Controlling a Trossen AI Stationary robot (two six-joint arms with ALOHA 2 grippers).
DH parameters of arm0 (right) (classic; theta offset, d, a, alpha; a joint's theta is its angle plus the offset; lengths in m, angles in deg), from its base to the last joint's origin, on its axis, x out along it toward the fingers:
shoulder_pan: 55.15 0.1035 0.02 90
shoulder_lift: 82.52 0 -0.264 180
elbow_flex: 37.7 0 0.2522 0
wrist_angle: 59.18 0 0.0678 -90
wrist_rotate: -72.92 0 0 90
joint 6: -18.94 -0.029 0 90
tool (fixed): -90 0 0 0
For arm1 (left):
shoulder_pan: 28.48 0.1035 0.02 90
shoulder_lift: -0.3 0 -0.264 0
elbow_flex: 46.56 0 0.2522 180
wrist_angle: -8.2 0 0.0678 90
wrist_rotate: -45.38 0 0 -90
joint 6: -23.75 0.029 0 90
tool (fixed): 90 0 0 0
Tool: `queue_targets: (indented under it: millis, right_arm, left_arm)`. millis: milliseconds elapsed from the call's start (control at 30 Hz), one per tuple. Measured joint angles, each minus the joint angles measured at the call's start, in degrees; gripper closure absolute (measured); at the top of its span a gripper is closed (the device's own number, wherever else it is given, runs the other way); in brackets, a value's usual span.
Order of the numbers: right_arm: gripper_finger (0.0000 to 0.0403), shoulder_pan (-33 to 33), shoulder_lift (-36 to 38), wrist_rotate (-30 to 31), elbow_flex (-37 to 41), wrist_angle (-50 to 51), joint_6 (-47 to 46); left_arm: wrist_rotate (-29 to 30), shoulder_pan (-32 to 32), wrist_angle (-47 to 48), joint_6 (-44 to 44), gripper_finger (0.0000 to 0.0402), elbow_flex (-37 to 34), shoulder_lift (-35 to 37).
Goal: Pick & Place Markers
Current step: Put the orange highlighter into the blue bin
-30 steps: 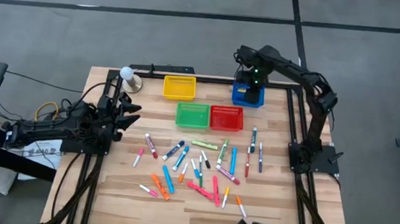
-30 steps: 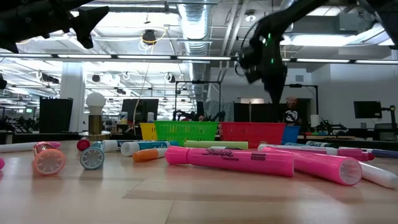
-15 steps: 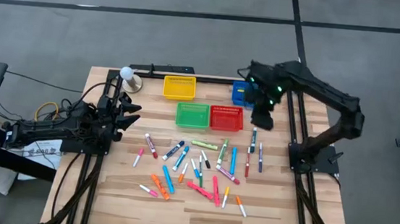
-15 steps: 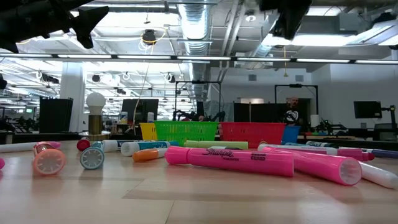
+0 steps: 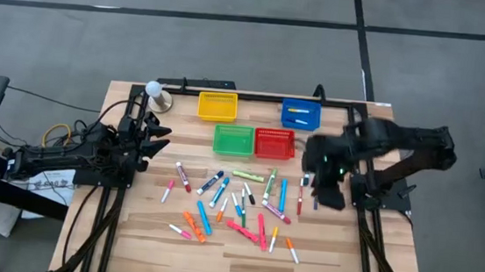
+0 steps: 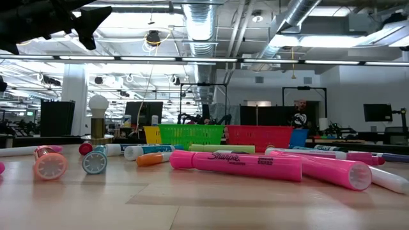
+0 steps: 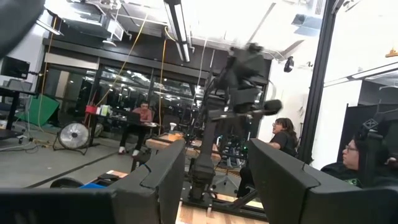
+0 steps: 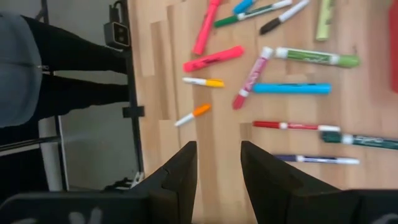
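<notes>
Many markers [image 5: 237, 202] in pink, orange, blue, green, red and white lie flat and scattered on the middle of the wooden table; in the low view a pink one [image 6: 236, 165] lies closest. My right gripper [image 5: 314, 170] hovers open above the right side of the scatter. The right wrist view [image 8: 217, 152] looks down on a red marker [image 8: 292, 126] and a blue one [image 8: 292, 88]. It holds nothing. The blue basket [image 5: 301, 115] has markers lying in it. My left gripper [image 5: 161, 138] waits open at the table's left edge, also empty [image 7: 217, 180].
The yellow basket [image 5: 217, 106], green basket [image 5: 233, 139] and red basket [image 5: 274, 142] stand toward the far side of the table. A lamp bulb [image 5: 154, 90] stands at the far left corner. A person [image 8: 62, 62] stands just beyond the table's near edge.
My right gripper has swung from above the blue basket toward the table's near edge, rising out of the low view. It now hangs over the right side of the scattered markers. The markers on the table have not moved.
</notes>
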Motion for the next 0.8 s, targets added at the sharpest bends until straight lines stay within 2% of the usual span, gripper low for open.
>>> queue_targets:
  millis: [267,500,800]
  right_arm:
    - [0.029,13.5,-4.9,11.9,0.0,-3.5,-17.4]
    - [0.029,20.1,-11.4,12.7,0.0,-4.4,-30.4]
    - [0.029,23.7,-20.4,11.0,0.0,-5.6,-45.0]
  left_arm:
    - [0.0,0.0,-0.2,0.0,0.0225,0.0,0.0]
    - [0.0,0.0,-0.2,0.0,0.0225,0.0,0.0]
    - [0.0,0.0,-0.2,0.0,0.0225,0.0,0.0]
